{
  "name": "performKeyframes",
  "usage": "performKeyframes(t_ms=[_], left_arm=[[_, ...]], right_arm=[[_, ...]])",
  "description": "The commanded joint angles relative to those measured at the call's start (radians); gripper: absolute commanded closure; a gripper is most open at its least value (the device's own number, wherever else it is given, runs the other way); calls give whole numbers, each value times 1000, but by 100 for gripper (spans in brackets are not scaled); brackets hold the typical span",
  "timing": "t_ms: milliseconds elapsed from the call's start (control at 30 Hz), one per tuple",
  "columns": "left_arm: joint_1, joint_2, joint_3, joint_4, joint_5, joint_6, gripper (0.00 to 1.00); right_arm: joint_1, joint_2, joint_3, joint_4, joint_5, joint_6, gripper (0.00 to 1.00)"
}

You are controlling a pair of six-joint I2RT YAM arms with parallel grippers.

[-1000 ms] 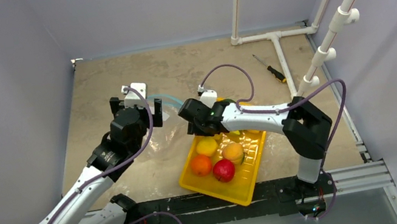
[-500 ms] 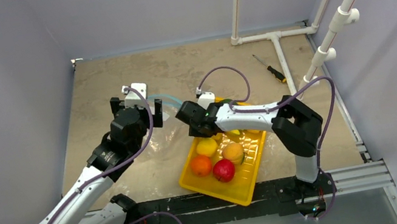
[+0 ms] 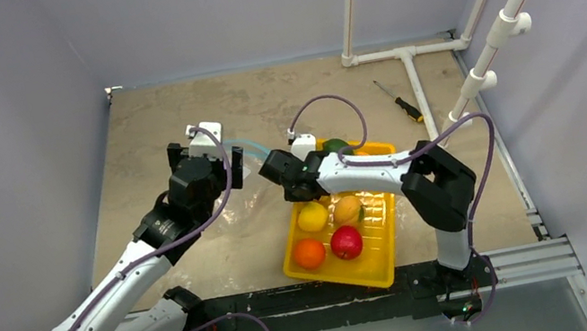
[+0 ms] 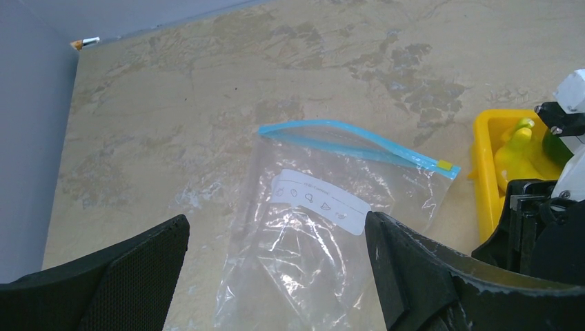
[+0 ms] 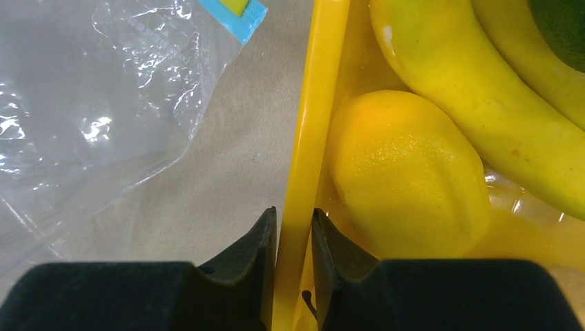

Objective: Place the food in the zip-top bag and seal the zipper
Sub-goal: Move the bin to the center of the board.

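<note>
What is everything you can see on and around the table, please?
yellow tray: one, yellow, near right part of the table
bananas: at least two, yellow, tray's far end
avocado: one, dark green, tray's far end
lemon: one, yellow, in tray
peach: one, orange-yellow, in tray beside lemon
orange: one, orange, tray's near end
apple: one, red, tray's near end
zip-top bag: one, clear, flat on table left of tray
zipper: one, teal-blue, along bag's far edge
screwdriver: one, black and yellow, far right of table
pipes: several, white, far right corner
table: one, mottled beige
left gripper: one, black, open, above bag
right gripper: one, black, shut on yellow tray's rim
</note>
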Motion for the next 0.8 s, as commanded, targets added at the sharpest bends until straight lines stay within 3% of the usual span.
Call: performKeyframes(t_ms=[0,400,767], left_arm=[[-4,6,12,21,-20,-11,3],[-4,32,12,23,-29,-5,3],[-5,31,9,21,-43,-3,3]], right_arm=[[-31,-35,46,6,76,-110,100],[-184,-153,23,252,-109,-551,100],[-247,-88,68,283,-77,-709,100]])
